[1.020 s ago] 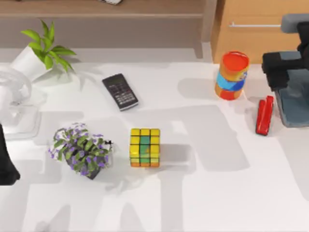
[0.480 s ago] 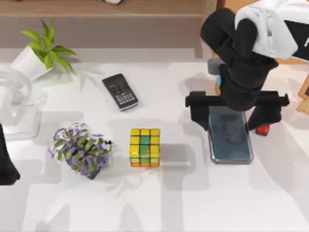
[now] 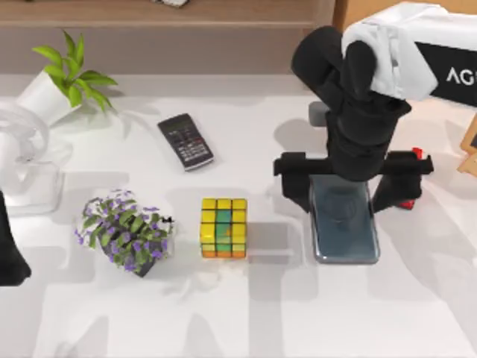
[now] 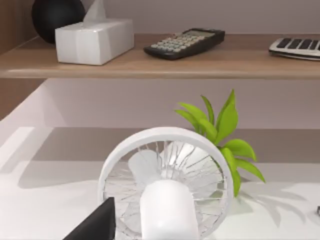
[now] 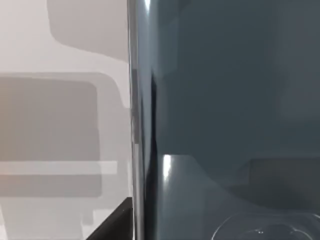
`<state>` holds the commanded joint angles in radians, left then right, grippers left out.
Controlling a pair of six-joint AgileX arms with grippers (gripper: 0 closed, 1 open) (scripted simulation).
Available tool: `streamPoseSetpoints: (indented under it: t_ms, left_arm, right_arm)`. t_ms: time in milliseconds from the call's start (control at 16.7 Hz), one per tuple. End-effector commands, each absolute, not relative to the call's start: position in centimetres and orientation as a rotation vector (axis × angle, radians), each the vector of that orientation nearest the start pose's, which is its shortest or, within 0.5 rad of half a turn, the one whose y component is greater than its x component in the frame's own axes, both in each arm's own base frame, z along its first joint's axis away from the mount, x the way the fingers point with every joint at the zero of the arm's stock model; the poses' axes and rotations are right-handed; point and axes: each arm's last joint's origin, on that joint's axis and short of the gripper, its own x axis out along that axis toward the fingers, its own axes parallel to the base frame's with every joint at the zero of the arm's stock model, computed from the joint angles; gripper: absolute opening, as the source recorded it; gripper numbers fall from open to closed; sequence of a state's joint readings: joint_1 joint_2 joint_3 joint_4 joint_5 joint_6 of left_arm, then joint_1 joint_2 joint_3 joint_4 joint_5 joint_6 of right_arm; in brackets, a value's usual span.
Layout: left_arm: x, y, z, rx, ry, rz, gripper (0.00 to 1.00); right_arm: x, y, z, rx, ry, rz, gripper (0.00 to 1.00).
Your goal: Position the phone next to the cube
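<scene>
The right end effector (image 3: 349, 186) is down over the far end of the phone (image 3: 344, 230), fingers clamped on its two long sides, holding it. The phone is held level above the white table (image 3: 246, 313), to the right of the cube (image 3: 223, 227) with a gap between them, its long side running near to far. The left arm (image 3: 11, 250) is parked at the table's left edge, and I can't tell whether its end effector is open or closed.
</scene>
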<state>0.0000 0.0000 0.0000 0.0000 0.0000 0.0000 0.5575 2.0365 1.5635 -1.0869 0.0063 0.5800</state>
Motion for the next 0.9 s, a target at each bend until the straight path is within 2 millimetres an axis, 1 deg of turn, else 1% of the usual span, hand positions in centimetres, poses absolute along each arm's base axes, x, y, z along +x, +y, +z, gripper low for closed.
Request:
streamPoseSetpoints:
  t_ms: [240, 420, 900]
  left_arm:
    - [10.6, -0.1, 16.0, 0.0, 0.0, 0.0, 1.0]
    - [10.6, -0.1, 16.0, 0.0, 0.0, 0.0, 1.0]
    - [10.6, -0.1, 16.0, 0.0, 0.0, 0.0, 1.0]
  right_arm:
    - [33.0, 21.0, 18.0, 0.017, 1.553, -0.008, 0.0]
    - [33.0, 21.0, 18.5, 0.025, 1.537, 0.0, 0.0]
    - [33.2, 21.2, 20.8, 0.067, 1.457, 0.04, 0.0]
